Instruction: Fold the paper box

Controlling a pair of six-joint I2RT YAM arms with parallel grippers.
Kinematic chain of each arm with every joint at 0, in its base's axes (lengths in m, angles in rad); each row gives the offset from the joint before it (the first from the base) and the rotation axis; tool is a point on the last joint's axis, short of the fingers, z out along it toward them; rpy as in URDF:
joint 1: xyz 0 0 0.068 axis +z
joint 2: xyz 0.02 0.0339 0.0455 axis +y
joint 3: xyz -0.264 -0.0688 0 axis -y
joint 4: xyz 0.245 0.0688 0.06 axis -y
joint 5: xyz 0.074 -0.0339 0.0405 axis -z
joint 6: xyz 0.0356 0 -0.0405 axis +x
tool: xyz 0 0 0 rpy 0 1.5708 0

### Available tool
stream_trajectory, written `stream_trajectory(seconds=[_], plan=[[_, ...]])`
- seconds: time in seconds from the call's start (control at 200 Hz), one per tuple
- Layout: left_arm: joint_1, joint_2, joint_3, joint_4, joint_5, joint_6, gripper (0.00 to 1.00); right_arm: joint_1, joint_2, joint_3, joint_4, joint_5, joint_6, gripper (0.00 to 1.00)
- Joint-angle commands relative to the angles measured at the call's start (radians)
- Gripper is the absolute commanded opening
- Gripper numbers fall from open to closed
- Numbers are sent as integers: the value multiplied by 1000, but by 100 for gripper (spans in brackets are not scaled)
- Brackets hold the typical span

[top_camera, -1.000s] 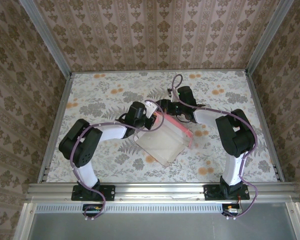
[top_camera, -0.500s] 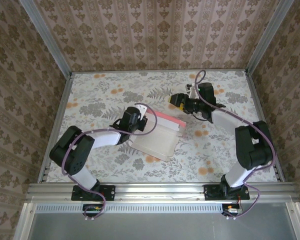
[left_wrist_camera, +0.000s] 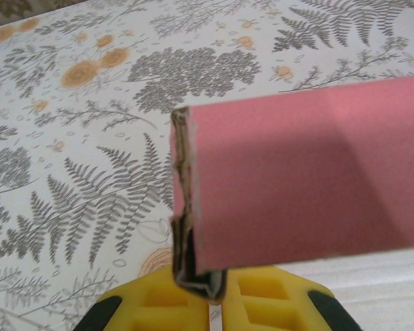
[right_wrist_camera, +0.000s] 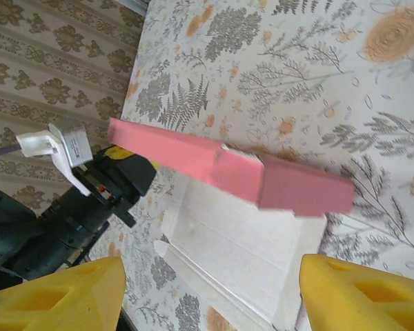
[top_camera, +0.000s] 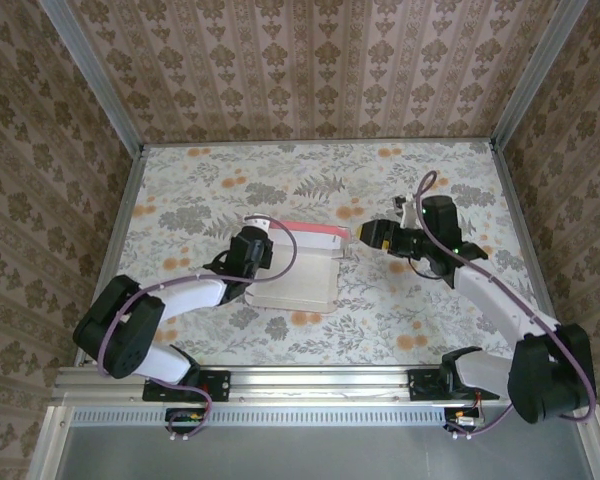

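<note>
Paper box sits near the middle of the floral table, a little left of centre in the overhead view, with its pale inner side up. The long wall along its far edge is raised and shows pink. The rest lies flat as a whitish panel on the side nearer the arm bases.

Left gripper is at the left end of the raised wall. On its wrist camera I see the two yellow fingers pinched together on the wall's bottom corner. The card is doubled into several layers there, and the folded edge is wedged in the narrow slit between the fingers. I log this as a narrow pinch on the box, just starting to open. The pink face runs off the right side of that frame, slightly out of focus.

Right gripper is just beside the right end of the wall, off the box and not touching it. Its wrist camera shows both yellow fingertips at the bottom corners of the frame, spread wide with nothing gripped between them. It is released and holds nothing. In this view the wall has a step near its middle where one pink piece overlaps another. The left arm's white camera bracket sits at the wall's other end.
</note>
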Motion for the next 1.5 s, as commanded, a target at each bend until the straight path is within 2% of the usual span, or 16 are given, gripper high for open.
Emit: stream_trajectory(seconds=[0.0,0.21,0.4,0.635,0.76,0.84,0.955,0.975,1.24,1.495], plan=[[-8,-40,-23,-63,-60,-61,12,14,-52,-61,-50,62,11,68],[-8,-64,-67,-67,-46,-126,26,76,-106,-76,-98,164,21,63],[-13,-176,-85,-138,-14,-139,29,138,-128,-83,-119,258,39,58],[-30,-408,-69,-387,168,-236,37,282,-113,-130,-20,364,100,57],[-33,-458,-80,-422,326,-314,45,347,-66,-162,79,407,159,58],[-58,-444,-87,-408,380,-368,57,375,-26,-180,160,420,199,62],[-120,-405,-128,-300,381,-434,95,396,46,-195,284,434,249,67],[-130,-398,-135,-280,380,-446,99,396,59,-196,310,434,256,69],[-235,-295,-191,-78,335,-520,100,396,223,-157,468,392,297,87],[-264,-174,-146,-82,317,-528,100,398,349,-84,539,401,299,87]])
